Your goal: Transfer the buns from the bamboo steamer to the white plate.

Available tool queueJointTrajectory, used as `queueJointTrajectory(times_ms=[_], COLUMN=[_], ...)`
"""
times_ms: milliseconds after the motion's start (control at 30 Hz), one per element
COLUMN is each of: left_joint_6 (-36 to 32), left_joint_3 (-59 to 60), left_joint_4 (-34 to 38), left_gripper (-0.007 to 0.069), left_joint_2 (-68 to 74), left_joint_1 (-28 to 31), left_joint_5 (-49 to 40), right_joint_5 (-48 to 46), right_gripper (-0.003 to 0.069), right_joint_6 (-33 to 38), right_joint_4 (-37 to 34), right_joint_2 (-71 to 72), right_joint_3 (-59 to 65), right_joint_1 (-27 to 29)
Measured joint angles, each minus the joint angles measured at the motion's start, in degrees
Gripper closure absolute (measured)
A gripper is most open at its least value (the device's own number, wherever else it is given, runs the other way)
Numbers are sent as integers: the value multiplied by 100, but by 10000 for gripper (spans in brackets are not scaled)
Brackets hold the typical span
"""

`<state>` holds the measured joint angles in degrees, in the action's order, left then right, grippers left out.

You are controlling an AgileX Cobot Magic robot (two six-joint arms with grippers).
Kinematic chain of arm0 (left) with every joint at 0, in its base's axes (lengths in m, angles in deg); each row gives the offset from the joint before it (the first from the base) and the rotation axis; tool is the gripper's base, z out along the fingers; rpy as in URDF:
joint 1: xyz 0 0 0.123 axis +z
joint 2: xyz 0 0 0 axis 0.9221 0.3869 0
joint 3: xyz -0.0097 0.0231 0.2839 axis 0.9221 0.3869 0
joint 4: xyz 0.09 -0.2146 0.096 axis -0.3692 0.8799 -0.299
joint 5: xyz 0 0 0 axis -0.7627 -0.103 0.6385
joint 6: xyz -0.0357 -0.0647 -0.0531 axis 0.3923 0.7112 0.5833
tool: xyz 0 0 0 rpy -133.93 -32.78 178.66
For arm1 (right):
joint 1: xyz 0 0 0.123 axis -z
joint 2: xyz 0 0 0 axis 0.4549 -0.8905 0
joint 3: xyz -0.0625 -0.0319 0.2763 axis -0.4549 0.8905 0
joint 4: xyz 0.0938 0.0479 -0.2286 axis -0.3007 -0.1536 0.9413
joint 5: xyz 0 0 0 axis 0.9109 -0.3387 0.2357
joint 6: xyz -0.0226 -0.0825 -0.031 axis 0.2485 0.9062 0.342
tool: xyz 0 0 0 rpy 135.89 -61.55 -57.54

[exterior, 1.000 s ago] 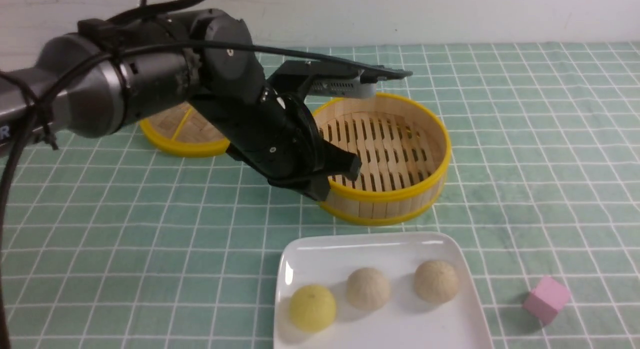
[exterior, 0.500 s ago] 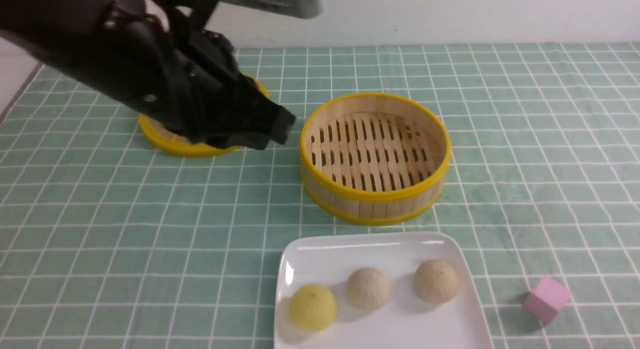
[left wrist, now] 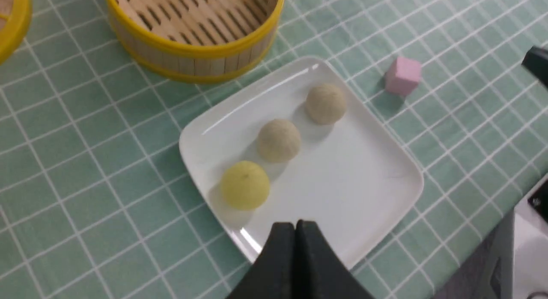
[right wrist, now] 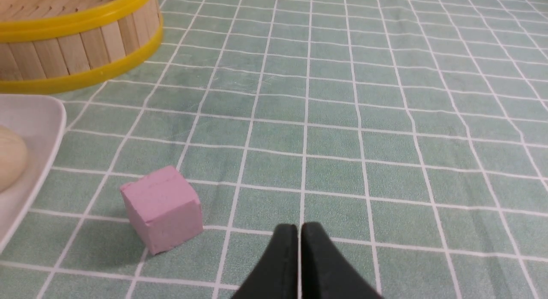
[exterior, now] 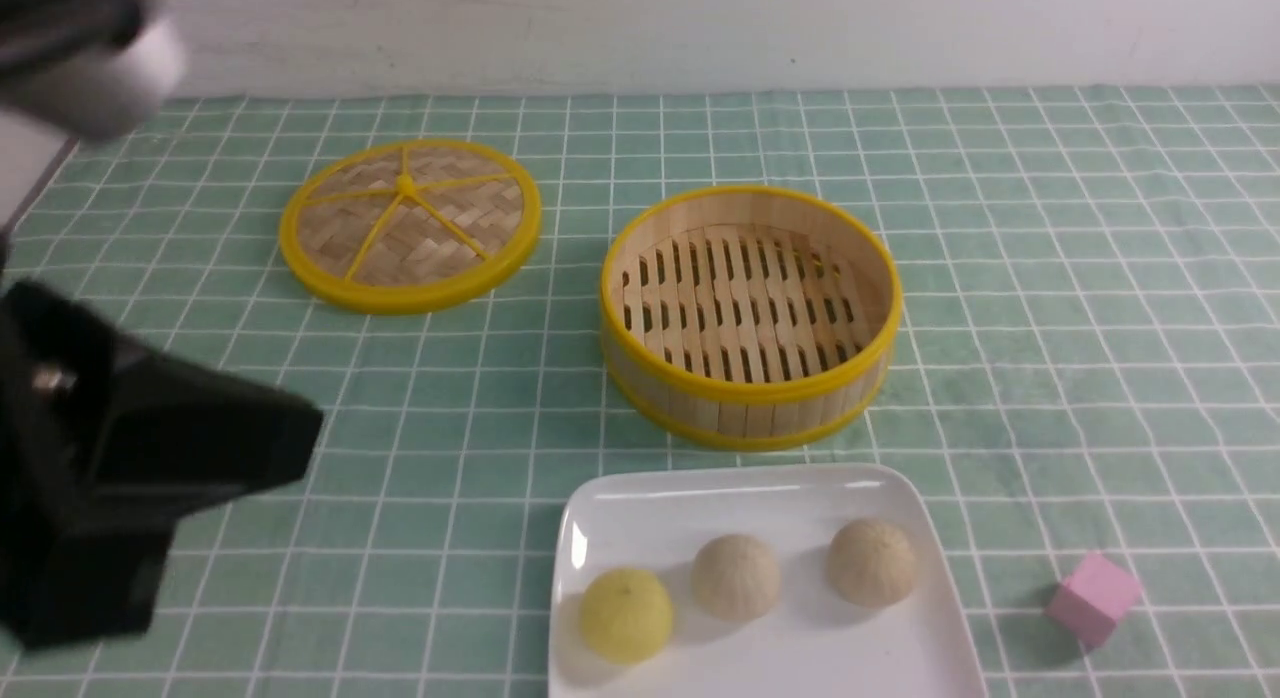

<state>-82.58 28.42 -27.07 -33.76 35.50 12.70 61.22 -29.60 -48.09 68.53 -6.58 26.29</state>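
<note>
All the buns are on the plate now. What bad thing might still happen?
The yellow bun sits near the plate edge closest to the left gripper, so a careless arm move might knock it off. The plate itself lies at the table's near edge, so a bump might push it over. The steamer is empty.

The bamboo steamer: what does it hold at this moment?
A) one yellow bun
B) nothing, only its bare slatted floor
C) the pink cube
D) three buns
B: the bamboo steamer shows only its slats, while the three buns sit in a row on the white plate and the pink cube lies on the cloth beside the plate.
</note>
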Motion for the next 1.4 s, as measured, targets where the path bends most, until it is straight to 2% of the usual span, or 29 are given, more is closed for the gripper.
queueJointTrajectory(times_ms=[133,167,200,267,300,400,833,1133,1267,1400], left_joint_6=[141,161,370,645,669,869,915,897,923,943], left_joint_3=[1376,1444,1955,2525,2569,3197,4173,4499,4973,5558], left_joint_4=[65,71,148,308,323,479,407,-542,-1291,-1834], left_gripper=[620,620,618,616,615,613,604,598,593,591], left_joint_2=[-1024,-1107,-1399,-1664,-1705,-1841,-1841,-2140,-2900,-3723], left_joint_1=[0,0,0,0,0,0,0,77,750,1779], left_joint_5=[1717,1815,2569,3509,3584,4588,4860,4817,4810,4734], right_joint_5=[0,0,0,0,0,0,-5,-5,-5,-5], right_gripper=[618,617,614,610,609,604,586,574,566,558], right_joint_6=[7,7,12,12,12,12,12,12,12,14], right_joint_4=[0,0,0,0,0,0,0,0,0,0], right_joint_2=[0,0,0,0,0,0,0,0,0,0], right_joint_3=[0,0,0,0,0,0,0,0,0,0], right_joint_1=[4,4,4,4,4,4,4,4,4,4])
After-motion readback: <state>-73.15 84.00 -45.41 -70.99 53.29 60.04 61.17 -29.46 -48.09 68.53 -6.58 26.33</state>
